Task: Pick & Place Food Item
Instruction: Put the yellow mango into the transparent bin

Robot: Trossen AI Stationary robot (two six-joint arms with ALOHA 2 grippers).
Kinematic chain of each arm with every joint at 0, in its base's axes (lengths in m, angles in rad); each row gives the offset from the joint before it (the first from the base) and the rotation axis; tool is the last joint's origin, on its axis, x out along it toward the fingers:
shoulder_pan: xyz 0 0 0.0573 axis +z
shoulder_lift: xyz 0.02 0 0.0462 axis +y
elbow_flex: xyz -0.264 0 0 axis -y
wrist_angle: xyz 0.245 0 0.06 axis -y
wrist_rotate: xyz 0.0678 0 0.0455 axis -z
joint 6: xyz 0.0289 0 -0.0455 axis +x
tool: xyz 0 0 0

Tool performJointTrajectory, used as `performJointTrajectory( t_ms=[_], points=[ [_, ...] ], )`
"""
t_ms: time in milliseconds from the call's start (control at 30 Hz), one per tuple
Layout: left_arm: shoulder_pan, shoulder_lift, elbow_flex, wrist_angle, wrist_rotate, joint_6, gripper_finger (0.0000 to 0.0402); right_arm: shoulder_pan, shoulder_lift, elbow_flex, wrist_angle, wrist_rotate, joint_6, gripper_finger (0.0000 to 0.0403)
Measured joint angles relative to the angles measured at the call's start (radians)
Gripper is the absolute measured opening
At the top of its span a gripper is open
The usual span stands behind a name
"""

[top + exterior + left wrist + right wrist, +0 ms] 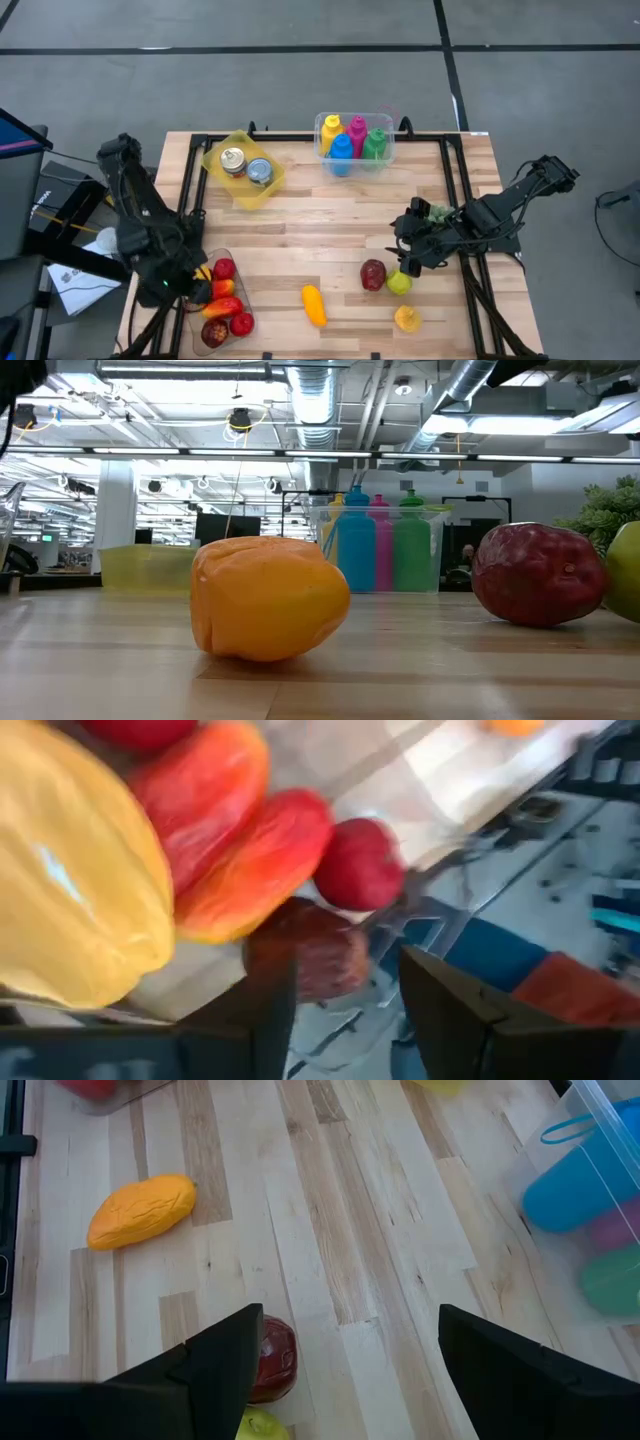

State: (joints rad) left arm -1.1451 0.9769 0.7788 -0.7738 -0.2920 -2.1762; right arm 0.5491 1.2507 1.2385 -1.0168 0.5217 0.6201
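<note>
1. Dark red and round, the apple [373, 274] sits on the wooden table [330, 215], near the front, touching a little green fruit [399, 283].
2. The right gripper [409, 258] hangs just beside and above the apple, with its two fingers wide apart and nothing in them.
3. To do this well, I think it should go straight down so one finger lands on each side of the apple, not bump the green fruit, then squeeze softly.
4. The left gripper [185, 283] moves over the clear tray [203, 338] of red and yellow food, fingers apart.
</note>
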Motion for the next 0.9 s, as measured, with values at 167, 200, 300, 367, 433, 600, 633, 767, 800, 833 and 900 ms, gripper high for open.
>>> performJointTrajectory(
  t_ms=[167,200,300,367,433,600,633,767,800,833,900],
  points=[
    [0.083,0.138,-0.015,0.258,-0.038,0.059,0.0110,0.000,0.000,0.000,-0.004,0.000,-0.003,0.0292],
    [0.105,0.153,-0.015,0.354,-0.072,0.112,0.0097,0.000,0.000,0.000,-0.004,0.000,-0.008,0.0292],
    [0.197,0.181,-0.013,0.642,-0.143,0.363,0.0051,0.000,0.000,0.000,0.000,0.000,-0.026,0.0292],
    [0.261,0.187,-0.011,0.838,-0.162,0.604,0.0018,-0.003,0.000,0.000,0.000,0.000,-0.029,0.0292],
    [0.323,0.187,0.009,0.950,-0.171,0.869,0.0007,-0.010,0.000,-0.001,0.003,0.000,-0.029,0.0292],
    [0.474,0.216,0.120,0.978,-0.165,1.490,0.0002,-0.008,0.000,-0.001,0.007,0.000,-0.028,0.0292],
    [0.505,0.227,0.138,0.973,-0.154,1.589,0.0001,-0.008,0.000,-0.001,0.008,0.000,-0.026,0.0292],
    [0.615,0.303,0.187,0.959,-0.041,1.815,0.0007,-0.006,0.000,-0.001,0.007,-0.007,-0.017,0.0292],
    [0.639,0.327,0.195,0.956,0.018,1.846,0.0010,-0.005,0.000,-0.001,0.007,-0.011,-0.017,0.0292],
    [0.659,0.353,0.204,0.959,0.077,1.874,0.0016,-0.005,0.000,-0.001,0.007,-0.024,-0.013,0.0292],
    [0.687,0.405,0.211,0.961,0.144,1.890,0.0032,-0.007,0.000,-0.001,0.007,-0.034,-0.010,0.0292]
  ],
)
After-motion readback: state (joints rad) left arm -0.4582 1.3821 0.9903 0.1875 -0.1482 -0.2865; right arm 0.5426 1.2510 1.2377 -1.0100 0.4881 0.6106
